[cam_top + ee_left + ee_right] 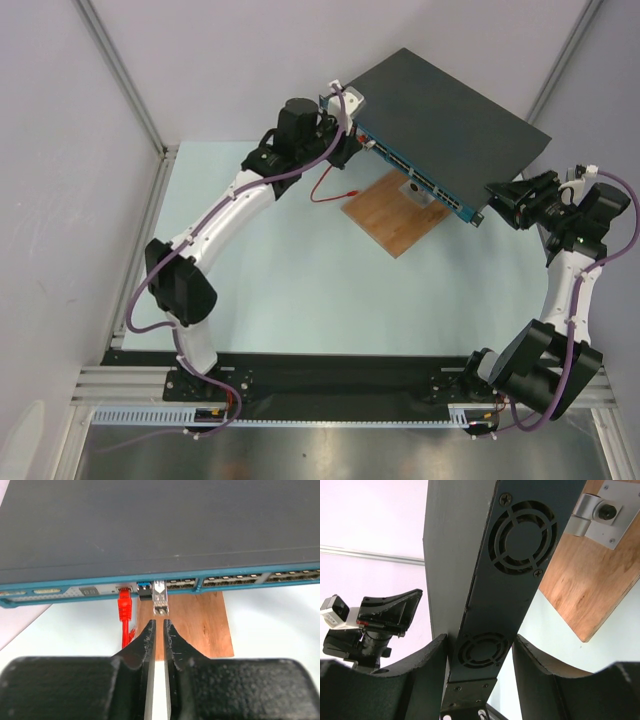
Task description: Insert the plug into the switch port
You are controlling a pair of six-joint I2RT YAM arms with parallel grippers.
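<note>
The dark switch (440, 110) is held tilted above a wooden board (395, 215). In the left wrist view a silver plug (160, 600) sits in a port in the switch's blue front (240, 577), next to a red cable plug (124, 607) in another port. My left gripper (159, 622) is just in front of the silver plug, its fingers nearly together with nothing between them. It also shows in the top view (350, 145). My right gripper (480, 645) is closed on the switch, with its fingers on either side of the switch's vented end (515, 545). It also shows in the top view (500, 205).
The red cable (330, 190) trails on the table left of the board. A silver bracket (595, 515) is screwed to the board (590, 580). Frame posts and walls stand behind and to the sides.
</note>
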